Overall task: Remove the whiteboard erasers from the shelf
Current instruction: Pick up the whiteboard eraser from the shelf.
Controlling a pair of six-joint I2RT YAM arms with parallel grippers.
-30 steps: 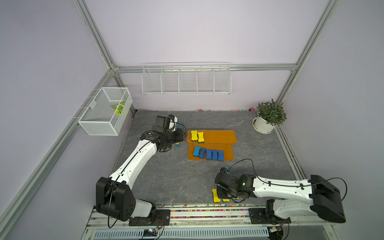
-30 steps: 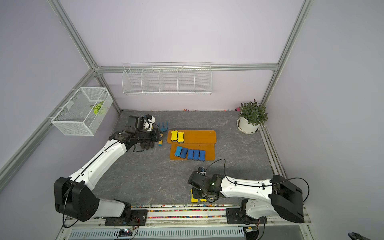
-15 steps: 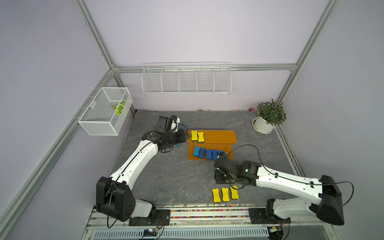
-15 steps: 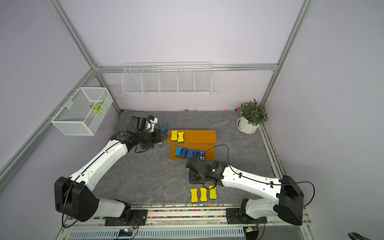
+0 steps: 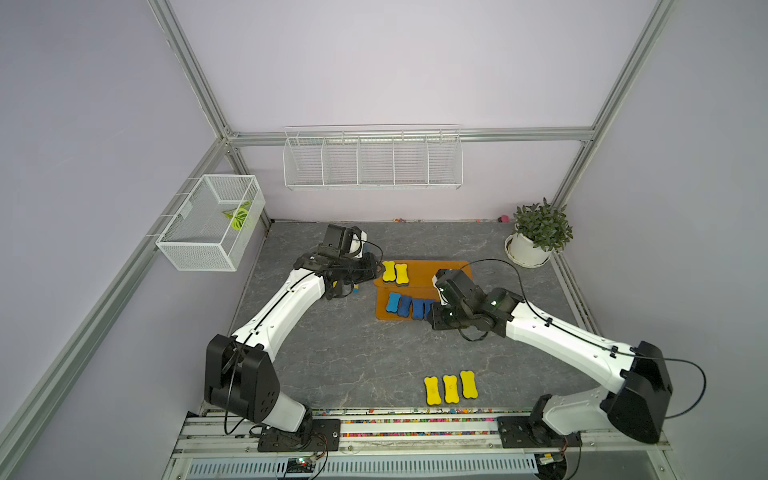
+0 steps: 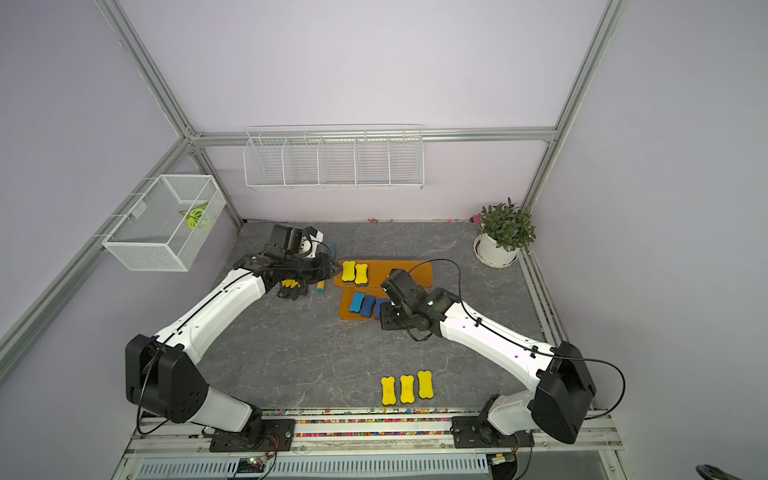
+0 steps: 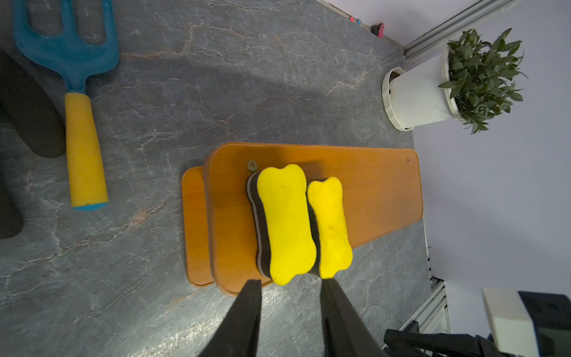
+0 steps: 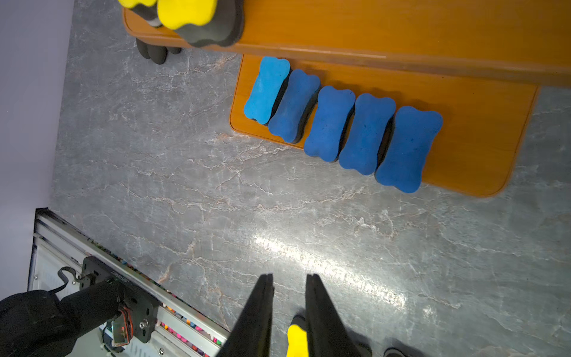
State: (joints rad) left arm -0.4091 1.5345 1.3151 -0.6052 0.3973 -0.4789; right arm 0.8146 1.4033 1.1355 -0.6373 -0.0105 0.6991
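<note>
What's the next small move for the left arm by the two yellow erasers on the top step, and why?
Probably ease the left jaws forward around the nearer yellow-topped bone-shaped foam eraser on the orange-brown wooden stepped shelf, then close. They stand open and empty, tips just short of its end, roughly lined up on it.

Left fingers [image 7: 244, 315], right fingers [image 8: 256, 312] apart.

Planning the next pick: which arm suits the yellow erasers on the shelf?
Left: the left gripper, open, sits at the end of the yellow erasers; the right gripper hovers off the shelf, facing the blue erasers.
</note>
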